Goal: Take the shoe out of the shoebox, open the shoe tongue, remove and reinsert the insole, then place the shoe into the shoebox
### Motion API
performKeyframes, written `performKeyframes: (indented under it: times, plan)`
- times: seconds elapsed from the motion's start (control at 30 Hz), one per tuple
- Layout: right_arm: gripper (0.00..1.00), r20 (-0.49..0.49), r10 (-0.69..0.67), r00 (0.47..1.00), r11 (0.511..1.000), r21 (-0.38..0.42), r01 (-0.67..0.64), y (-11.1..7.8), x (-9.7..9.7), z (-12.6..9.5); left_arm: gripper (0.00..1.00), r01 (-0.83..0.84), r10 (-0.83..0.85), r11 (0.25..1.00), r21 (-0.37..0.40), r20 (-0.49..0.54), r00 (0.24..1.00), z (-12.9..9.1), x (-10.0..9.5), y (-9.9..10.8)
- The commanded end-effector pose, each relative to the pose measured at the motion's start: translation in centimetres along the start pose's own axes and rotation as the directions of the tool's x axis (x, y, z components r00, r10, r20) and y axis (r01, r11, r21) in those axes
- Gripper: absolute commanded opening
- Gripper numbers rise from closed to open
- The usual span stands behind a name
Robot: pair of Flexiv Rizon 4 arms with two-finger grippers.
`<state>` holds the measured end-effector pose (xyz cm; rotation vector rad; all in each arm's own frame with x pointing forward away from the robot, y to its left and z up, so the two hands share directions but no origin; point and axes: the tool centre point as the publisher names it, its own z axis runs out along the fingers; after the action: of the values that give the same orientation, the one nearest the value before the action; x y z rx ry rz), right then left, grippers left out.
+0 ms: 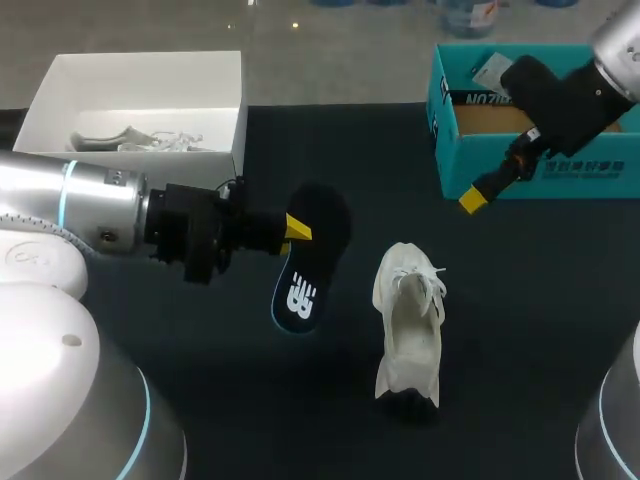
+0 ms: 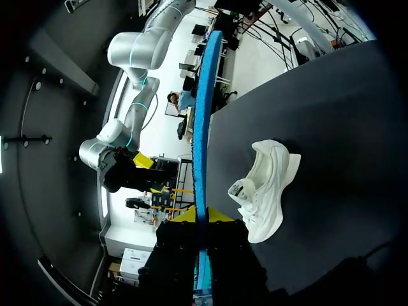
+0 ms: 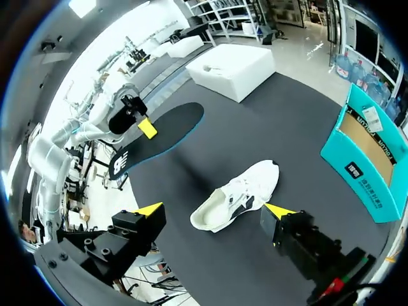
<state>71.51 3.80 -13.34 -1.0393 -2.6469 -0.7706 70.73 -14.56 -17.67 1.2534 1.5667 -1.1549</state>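
My left hand (image 1: 297,230) is pinched shut on the black insole (image 1: 310,260), holding it in the air above the bench (image 1: 520,330), beside the white shoe (image 1: 408,320) and apart from it. The grip takes only one side edge near one end, and the longer, printed end hangs free. I judge that the weak point: a thin, floppy piece held that way can swing or twist between the pads, or slip out, when I turn it toward the shoe.

The shoe lies loose on the bench with nothing steadying it. My right hand (image 1: 472,200) is spread wide and holds nothing. It is up by the teal shoebox (image 1: 530,175), well apart from the shoe. If I push the insole in like this, the shoe will likely slide or tip rather than take it. The tongue could also fold across the opening and block the insole's tip, and leading with the wrong end would jam it.

Much is hard to read. From above, both yellow tips of my left hand show, the lower one only partly. In the left wrist view the insole (image 2: 203,127) is seen edge-on between my tips. I cannot tell whether the shoe (image 3: 236,194) rests flat on its sole or leans, or how far its mouth is open. My right arm cuts off part of the shoebox, and the pale things in the white box (image 1: 140,75) are too faint to name.
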Motion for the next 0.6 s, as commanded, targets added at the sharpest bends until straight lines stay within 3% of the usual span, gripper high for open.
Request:
performKeyframes:
  times: [0.03, 0.2, 0.3, 0.4, 0.6]
  plan:
    - [1.0, -0.012, 0.0, 1.0, 1.0, 0.003, 0.0, 0.2, -0.5, 0.2, 0.0, -0.001, 0.001, 1.0, 0.001, -0.001, 1.0, 0.0, 0.0, 0.1]
    - [1.0, -0.012, 0.0, 1.0, 1.0, 0.003, 0.0, 0.2, -0.5, 0.2, 0.0, -0.001, 0.001, 1.0, 0.001, -0.001, 1.0, 0.0, 0.0, 0.1]
    - [1.0, -0.001, -0.113, 0.994, 0.993, 0.025, 0.113, -0.2, -0.8, -0.3, 0.0, -0.001, 0.001, 1.0, 0.001, -0.001, 1.0, 0.0, 0.0, 0.1]
    - [1.0, -0.002, -0.249, 0.969, 0.968, -0.03, 0.249, -0.8, -1.2, -0.8, 0.0, -0.001, 0.001, 1.0, 0.001, -0.001, 1.0, 0.0, 0.0, 0.1]
    - [1.0, -0.006, -0.295, 0.955, 0.955, -0.042, 0.295, -1.2, -1.6, -1.1, 0.0, -0.001, 0.001, 1.0, 0.001, -0.001, 1.0, 0.0, 0.0, 0.1]
